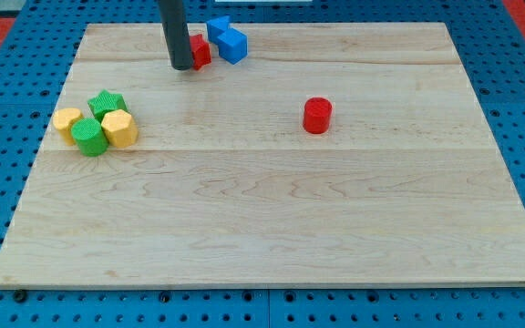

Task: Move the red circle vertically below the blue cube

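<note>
The red circle [317,116], a short cylinder, stands alone right of the board's middle. The blue cube [232,45] sits near the view's top, with another blue block [218,25] just above and left of it. A red block [200,50] lies left of the blue cube and is partly hidden by my rod. My tip [180,66] rests at the red block's left side, far up and left of the red circle.
A cluster at the view's left holds a green star-like block [108,103], a yellow block [66,121], a green block [89,137] and a yellow hexagon-like block [119,128]. The wooden board [272,228] lies on a blue pegboard.
</note>
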